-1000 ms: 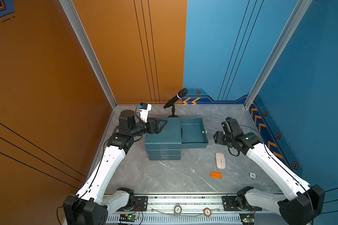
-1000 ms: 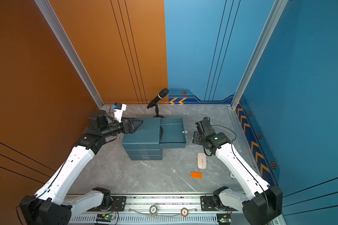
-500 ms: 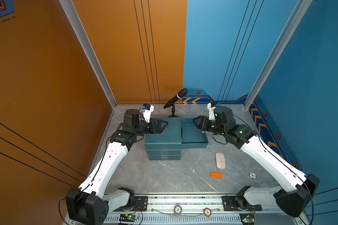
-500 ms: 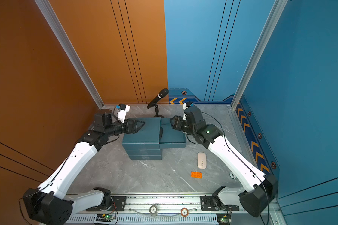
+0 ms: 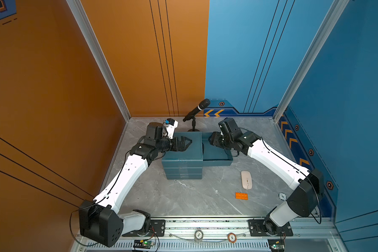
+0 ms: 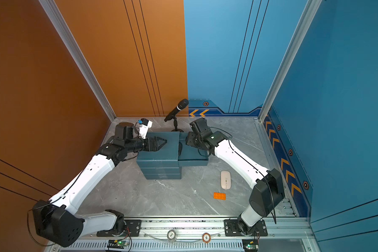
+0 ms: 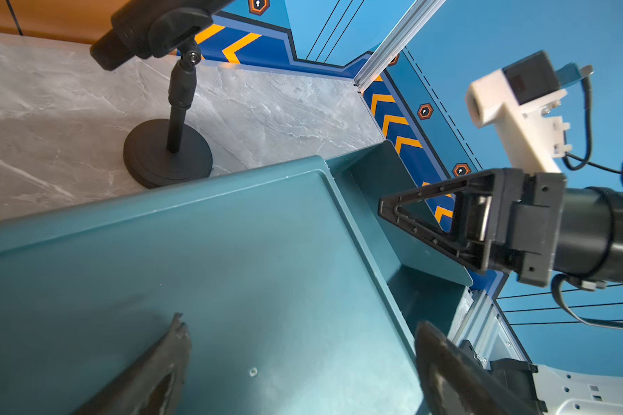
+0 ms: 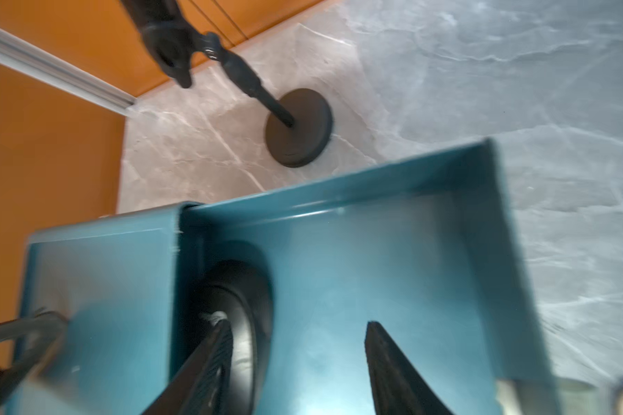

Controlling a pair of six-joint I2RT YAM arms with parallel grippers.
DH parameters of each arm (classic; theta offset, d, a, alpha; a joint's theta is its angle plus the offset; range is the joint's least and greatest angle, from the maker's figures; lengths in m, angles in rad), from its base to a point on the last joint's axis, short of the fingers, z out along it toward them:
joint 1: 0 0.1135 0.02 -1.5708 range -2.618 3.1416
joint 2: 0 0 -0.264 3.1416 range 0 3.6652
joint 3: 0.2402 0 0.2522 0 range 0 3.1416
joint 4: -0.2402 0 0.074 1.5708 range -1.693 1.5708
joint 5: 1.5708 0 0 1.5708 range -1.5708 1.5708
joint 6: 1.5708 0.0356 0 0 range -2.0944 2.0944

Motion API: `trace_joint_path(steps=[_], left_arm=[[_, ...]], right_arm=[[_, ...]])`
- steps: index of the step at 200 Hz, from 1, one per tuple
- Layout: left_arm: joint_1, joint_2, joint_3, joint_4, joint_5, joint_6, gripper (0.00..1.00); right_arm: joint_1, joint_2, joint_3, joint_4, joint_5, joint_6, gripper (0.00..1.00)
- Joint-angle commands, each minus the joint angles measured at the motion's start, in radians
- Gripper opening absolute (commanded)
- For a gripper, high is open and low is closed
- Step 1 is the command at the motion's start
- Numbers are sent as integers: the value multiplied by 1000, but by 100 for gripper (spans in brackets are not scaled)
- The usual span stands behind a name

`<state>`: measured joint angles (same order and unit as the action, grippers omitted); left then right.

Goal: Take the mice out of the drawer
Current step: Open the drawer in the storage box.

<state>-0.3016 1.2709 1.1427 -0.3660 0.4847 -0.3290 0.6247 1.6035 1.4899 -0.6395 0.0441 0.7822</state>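
A black mouse (image 8: 247, 305) lies in the open teal drawer (image 8: 392, 251), half tucked under the cabinet's top edge. My right gripper (image 8: 295, 345) hangs part open above the drawer. One of its fingers (image 8: 209, 359) overlaps the mouse and the other stands apart over the bare drawer floor. In both top views the drawer (image 5: 218, 162) sticks out to the right of the cabinet (image 5: 183, 159). A pale cream mouse (image 5: 246, 179) lies on the table to the right. My left gripper (image 7: 303, 334) is open over the cabinet top (image 7: 195, 269), holding nothing.
A black microphone (image 5: 196, 108) on a round stand stands just behind the cabinet. An orange studded plate (image 5: 241, 195) lies near the cream mouse, and a small white disc (image 5: 282, 195) sits beside the right arm's base. Walls close the table on three sides.
My right arm has swung from beside the drawer's right end up and left, so its gripper is now over the drawer. My left gripper has edged right over the cabinet top.
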Motion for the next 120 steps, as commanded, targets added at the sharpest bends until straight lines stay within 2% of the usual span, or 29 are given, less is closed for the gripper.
trace_joint_path(steps=[1, 120], left_arm=[[-4, 1, 39, -39, -30, 8, 98], [-5, -9, 43, -52, -50, 16, 98]], right_arm=[[-15, 8, 38, -115, 103, -20, 57], [-60, 19, 95, -256, 272, -85, 57]])
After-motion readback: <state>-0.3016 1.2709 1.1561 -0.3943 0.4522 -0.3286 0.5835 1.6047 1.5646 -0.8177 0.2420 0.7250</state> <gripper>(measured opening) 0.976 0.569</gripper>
